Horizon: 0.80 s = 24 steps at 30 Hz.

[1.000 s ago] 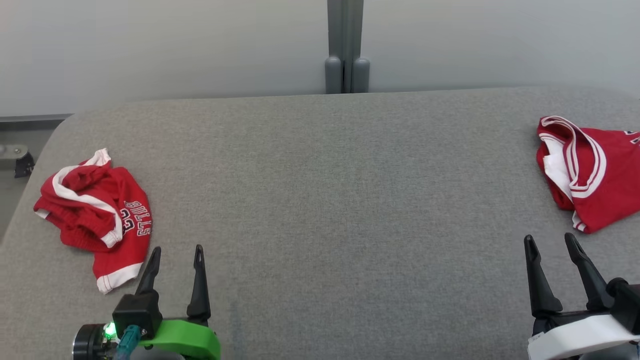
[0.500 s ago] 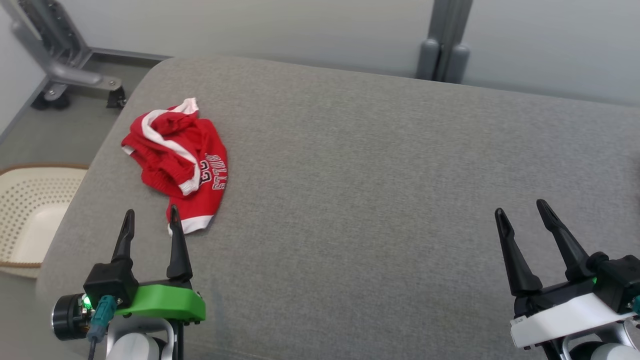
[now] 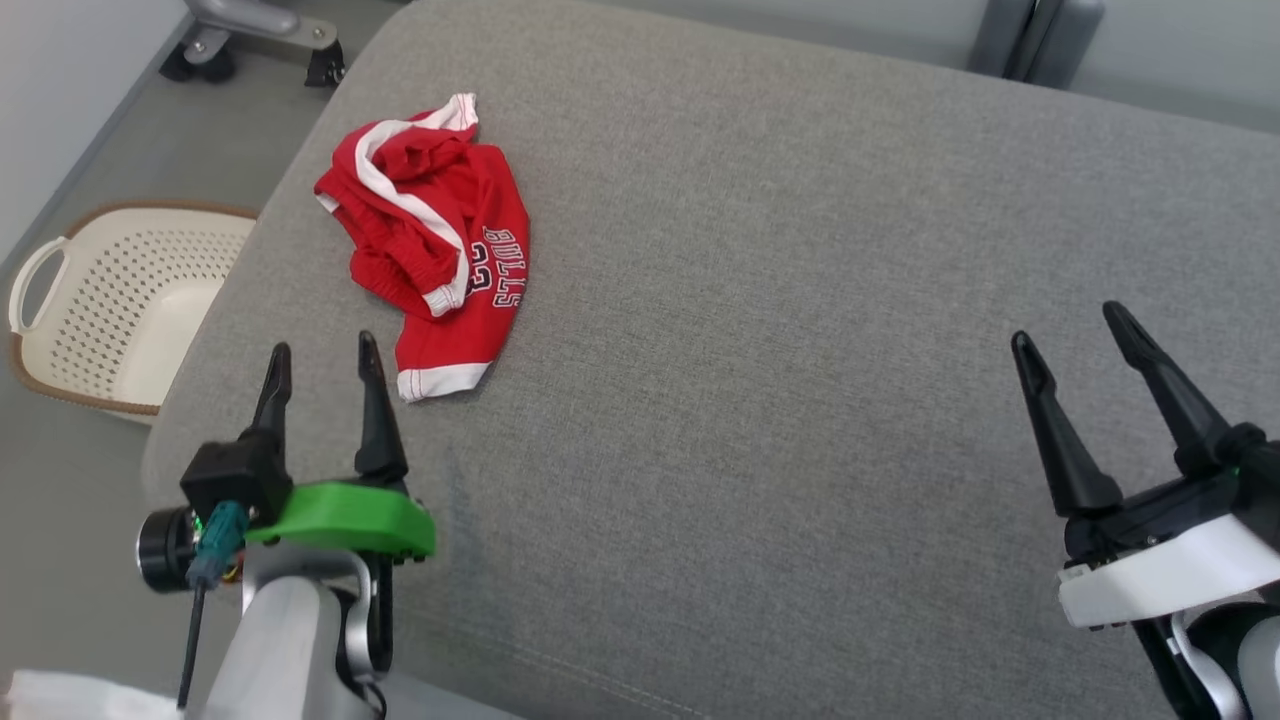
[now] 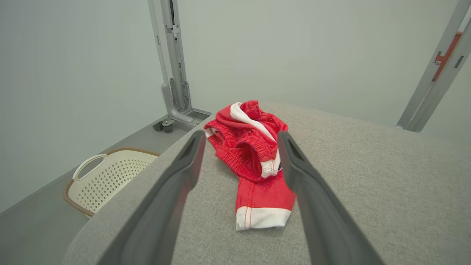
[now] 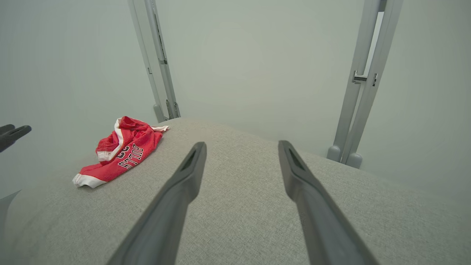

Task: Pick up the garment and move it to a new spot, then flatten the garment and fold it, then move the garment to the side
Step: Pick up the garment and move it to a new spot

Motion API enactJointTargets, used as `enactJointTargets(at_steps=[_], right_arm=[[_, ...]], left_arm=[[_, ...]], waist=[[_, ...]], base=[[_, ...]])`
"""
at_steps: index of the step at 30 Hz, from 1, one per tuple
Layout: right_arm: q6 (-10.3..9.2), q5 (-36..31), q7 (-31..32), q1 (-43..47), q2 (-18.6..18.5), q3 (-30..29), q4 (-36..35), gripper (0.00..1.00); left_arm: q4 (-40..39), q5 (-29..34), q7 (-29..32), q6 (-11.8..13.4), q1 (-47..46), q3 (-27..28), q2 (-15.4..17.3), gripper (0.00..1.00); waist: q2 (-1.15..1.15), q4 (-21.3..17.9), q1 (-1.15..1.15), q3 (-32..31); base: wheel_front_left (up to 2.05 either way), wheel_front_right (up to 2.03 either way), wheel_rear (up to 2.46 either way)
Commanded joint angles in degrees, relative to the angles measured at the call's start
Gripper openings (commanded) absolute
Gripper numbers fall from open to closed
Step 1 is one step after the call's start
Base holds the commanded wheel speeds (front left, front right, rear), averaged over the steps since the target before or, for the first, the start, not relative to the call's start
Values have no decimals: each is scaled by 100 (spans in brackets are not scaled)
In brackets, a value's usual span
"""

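Head view: garment near L hand, far from R hand; both spread, empty.

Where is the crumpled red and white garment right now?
In the head view the crumpled red and white garment lies on the grey padded table, upper left, just beyond the left tool, near the cream perforated basket.

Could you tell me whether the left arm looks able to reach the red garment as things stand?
Probably yes. The left gripper is open and empty, and the red garment lies just ahead of its fingers on the grey surface, with nothing standing between them.
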Motion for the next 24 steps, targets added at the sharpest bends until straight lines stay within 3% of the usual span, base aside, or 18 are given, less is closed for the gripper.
enactJointTargets(at_steps=[1,7,14,15,16,17,20,24], right_arm=[[-6,3,80,-129,-93,-61,-103,100],[-6,39,273,-314,-324,-176,-344,100],[-6,76,218,-415,-406,-276,-283,100],[-6,70,195,-422,-403,-284,-266,100],[-6,80,169,-438,-391,-293,-233,100],[-6,80,144,-457,-387,-293,-203,100],[-6,73,46,-483,-343,-283,-101,100],[-6,75,-109,-485,-264,-222,54,100]], left_arm=[[302,-94,-14,-98,-361,-40,-55,100],[2061,-409,-10,-487,-1541,-213,-149,100],[3787,-716,1,-764,-2421,-254,-170,100],[3903,-748,5,-778,-2468,-235,-174,69],[4023,-764,6,-790,-2488,-210,-189,19],[4101,-775,15,-810,-2478,-186,-188,0],[4165,-736,36,-788,-2412,-18,-95,0],[3523,-515,-6,-630,-2141,304,161,0]], waist=[[0,-120,0,889],[0,-329,0,1545],[0,-483,0,1691],[0,-497,0,1678],[0,-515,0,1647],[0,-532,0,1606],[0,-606,0,1442],[0,-749,0,1090]], base=[[0,0,0],[0,0,0],[0,0,0],[0,0,0],[0,0,0],[0,0,0],[0,0,0],[0,0,0]])
